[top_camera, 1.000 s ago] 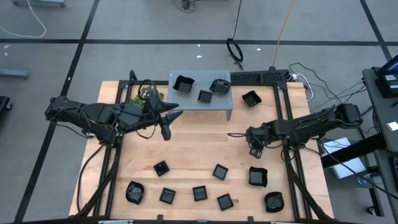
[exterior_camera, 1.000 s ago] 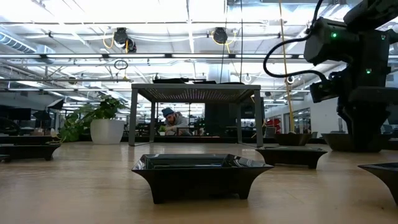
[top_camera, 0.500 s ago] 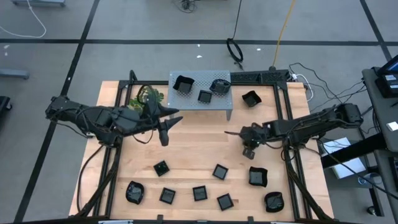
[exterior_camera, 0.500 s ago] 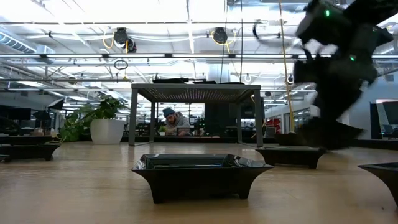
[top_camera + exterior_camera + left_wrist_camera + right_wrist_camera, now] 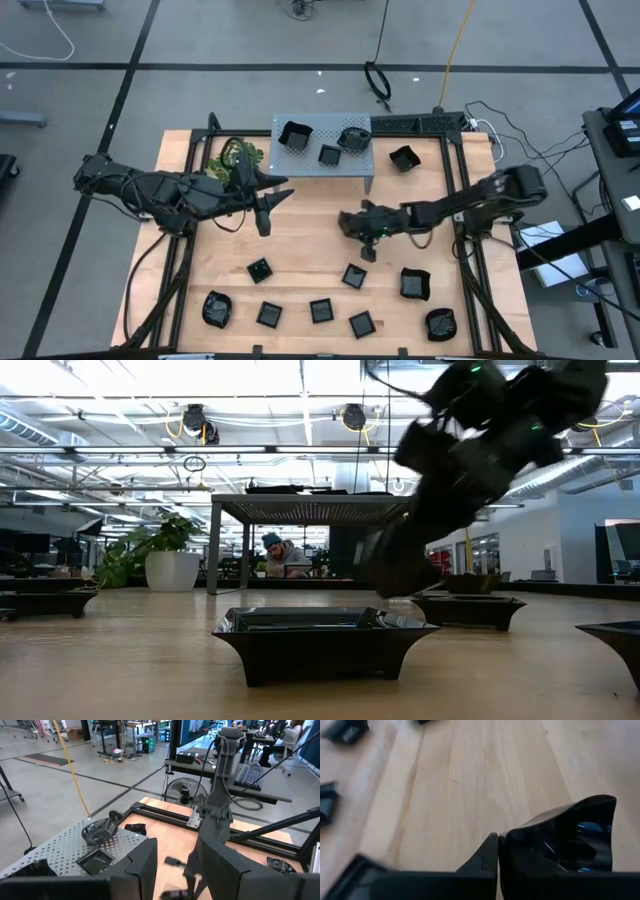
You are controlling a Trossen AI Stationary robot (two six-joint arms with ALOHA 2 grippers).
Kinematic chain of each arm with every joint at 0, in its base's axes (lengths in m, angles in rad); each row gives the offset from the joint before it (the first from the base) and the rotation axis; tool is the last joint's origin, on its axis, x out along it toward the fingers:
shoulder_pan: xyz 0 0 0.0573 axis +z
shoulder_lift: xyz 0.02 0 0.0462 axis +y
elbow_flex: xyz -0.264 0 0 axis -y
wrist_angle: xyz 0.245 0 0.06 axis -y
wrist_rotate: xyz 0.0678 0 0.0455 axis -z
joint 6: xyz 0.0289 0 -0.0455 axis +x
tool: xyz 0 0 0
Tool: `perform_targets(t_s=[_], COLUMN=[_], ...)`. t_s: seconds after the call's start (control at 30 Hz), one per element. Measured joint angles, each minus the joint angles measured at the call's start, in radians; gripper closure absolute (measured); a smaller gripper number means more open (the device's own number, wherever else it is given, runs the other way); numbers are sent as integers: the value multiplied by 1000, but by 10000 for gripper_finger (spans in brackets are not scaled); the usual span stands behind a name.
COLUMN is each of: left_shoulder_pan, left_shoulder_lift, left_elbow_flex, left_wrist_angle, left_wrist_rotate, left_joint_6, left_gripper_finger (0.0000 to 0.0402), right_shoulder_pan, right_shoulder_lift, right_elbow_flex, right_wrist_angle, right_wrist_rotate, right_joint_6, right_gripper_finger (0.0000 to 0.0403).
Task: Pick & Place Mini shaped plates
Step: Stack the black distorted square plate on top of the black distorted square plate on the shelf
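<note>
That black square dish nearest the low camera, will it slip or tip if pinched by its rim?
Probably stiff: the square dish keeps crisp flared corners. Likely slippery, since its glossy surface reflects light, so a rim pinch might slide. It sits low and wide on the table, so a push should scoot it, not tip it.

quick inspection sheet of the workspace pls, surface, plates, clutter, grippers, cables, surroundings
surface: wooden table, black frame rails at both sides.
job's things: three mini plates on the grey perforated stand; one plate beside the stand; eight along the near edge, such as one.
clutter: green sprig at the far left.
grippers: left gripper over the table left of centre, jaws open; right gripper over mid-table, jaws shut, a black plate held by its rim.
cables: a coil and yellow line on the floor; wires at the far right corner.
surroundings: open workshop; a seated person beyond the table.
</note>
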Motion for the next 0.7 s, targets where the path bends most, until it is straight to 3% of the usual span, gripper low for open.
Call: perform_targets(t_s=[0.17,0.33,0.7], left_shoulder_pan=[0,0,1], left_shoulder_lift=[0,0,0], left_elbow_flex=[0,0,0], left_wrist_angle=[-1,-20,-254], left_wrist_rotate=[0,0,1], left_joint_6=[0,-1,-55], left_gripper_finger=[256,256,256], right_shoulder_pan=[0,0,0], right_shoulder_lift=[155,234,196], right_elbow_flex=[121,201,213], right_wrist_angle=[11,13,12], right_wrist_rotate=[2,-2,3], right_joint_6=[-139,-159,-98], right_gripper_finger=[403,388,280])
